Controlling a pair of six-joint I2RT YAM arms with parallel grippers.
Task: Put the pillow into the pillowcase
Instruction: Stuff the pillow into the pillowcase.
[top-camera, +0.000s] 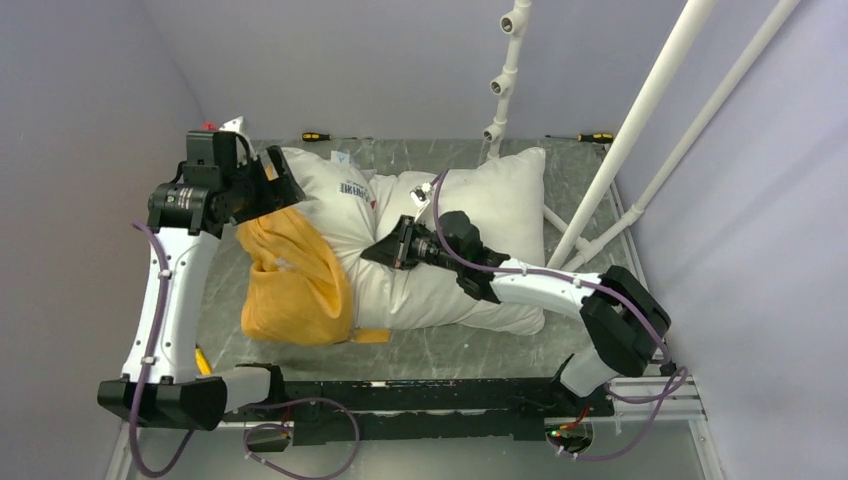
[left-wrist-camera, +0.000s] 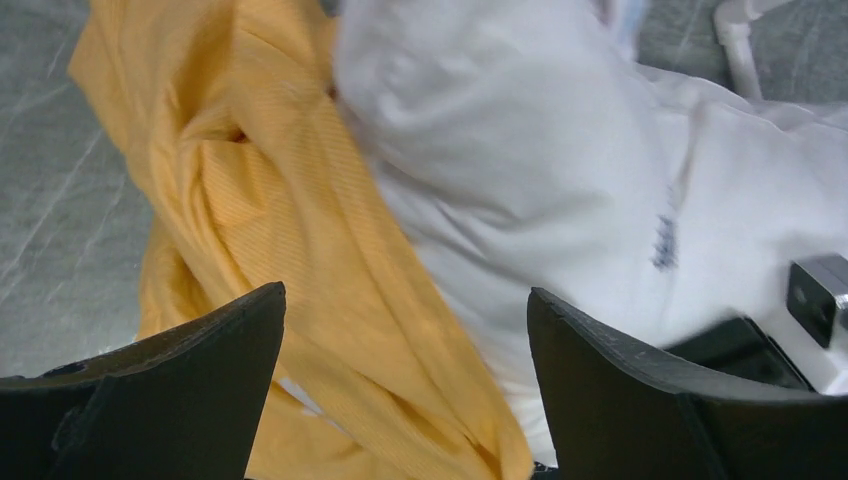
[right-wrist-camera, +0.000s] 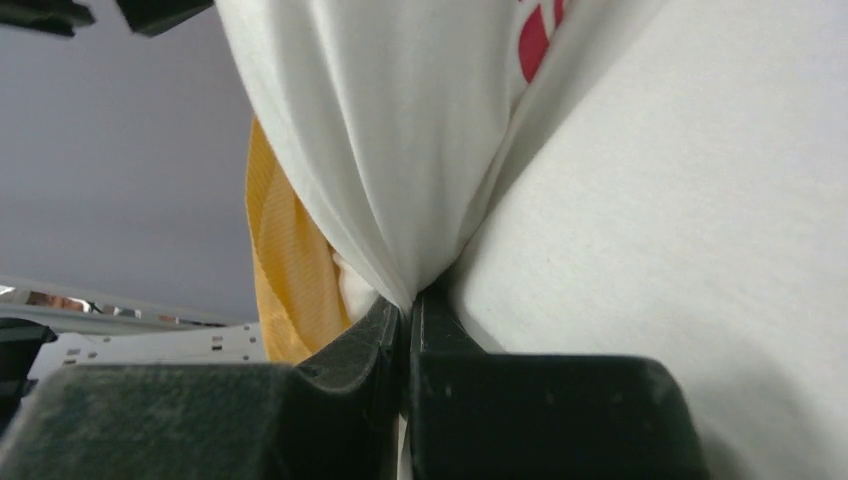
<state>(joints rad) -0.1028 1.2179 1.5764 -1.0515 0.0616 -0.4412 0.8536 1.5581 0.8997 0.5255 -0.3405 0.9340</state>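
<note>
**Two hands on a pillow, case bunched at one end**

Two robot arms reach over a grey marbled bench (top-camera: 440, 350), where a large, plump white fabric pillow (top-camera: 480, 210) (left-wrist-camera: 520, 130) (right-wrist-camera: 400, 120) lies across the middle with its long side running from 9 to 3 o'clock. An orange-yellow fabric pillowcase (top-camera: 295, 275) (left-wrist-camera: 250, 200) (right-wrist-camera: 285, 260) is bunched in folds over the pillow's corner at about 8 o'clock. Whether that corner sits inside the case cannot be told.

The left hand (top-camera: 285, 185) (left-wrist-camera: 403, 300), at roughly 10 o'clock on the bench, hangs over the line where orange cloth meets white, its jaws spread wide and gripping nothing. The right hand (top-camera: 385, 248) (right-wrist-camera: 410, 300), near the bench's centre, points toward 9 o'clock with its jaws pressed together on a pinched fold of the pillow's white cloth.

Two screwdrivers lie along the far edge, one (top-camera: 318, 136) near 11 o'clock and one (top-camera: 595, 137) near 1 o'clock. White plastic pipes (top-camera: 640, 130) rise at the 2 o'clock side.
</note>
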